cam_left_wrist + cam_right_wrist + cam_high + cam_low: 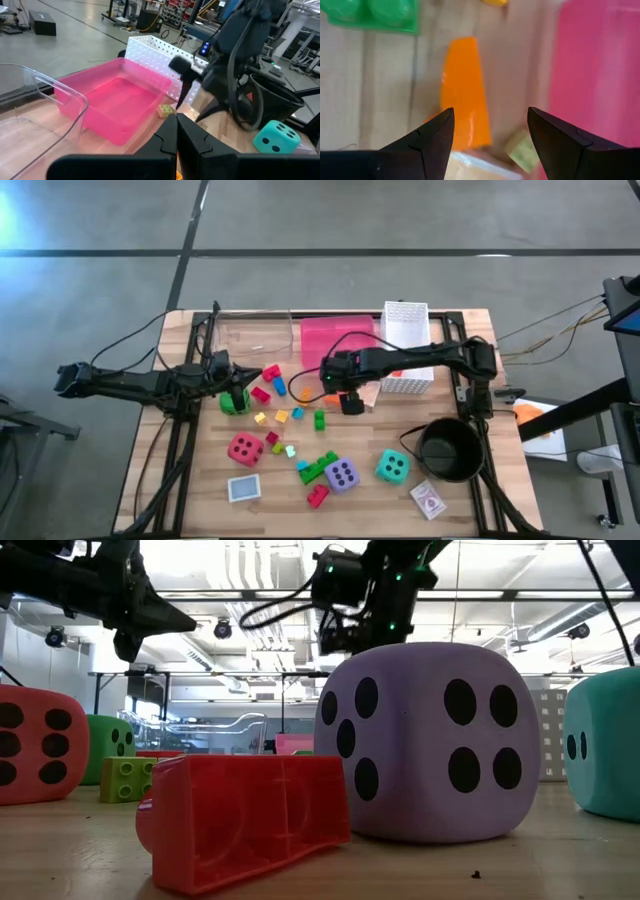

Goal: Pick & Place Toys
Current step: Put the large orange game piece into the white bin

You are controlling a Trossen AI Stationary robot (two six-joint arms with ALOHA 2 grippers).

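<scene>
Concrete flooring is surrounding the slatted wooden surface point(200, 480) in the high view. Toys are lying scattered across it: a red soft die point(245, 448), a purple soft die point(342, 474), a teal soft die point(392, 466) and a green soft die point(236, 400), with small multicoloured plastic bricks point(290, 418) lying between them and two small card packs point(244, 488) near the front edge. A pink translucent plastic bin point(335, 340), a white perforated basket point(407, 330) and a black round pot point(450, 448) are standing toward the back and right. The right tool point(350, 402) is hanging just in front of the pink bin. The left tool point(240, 375) is waiting just above the green die.

In the low view, the purple die point(430, 740) and a red plastic brick point(245, 815) are filling the foreground, while both arms are hanging overhead.

In the left wrist view, the left tool point(177, 131) is showing its fingers pressed fully together, gripping nothing.

In the right wrist view, the right tool point(490, 127) is standing partly open and empty, its fingers point(432, 132) straddling an orange plastic brick point(462, 95) beside the pink bin point(600, 65). This alignment suggests it is lining up to grasp that brick.
</scene>
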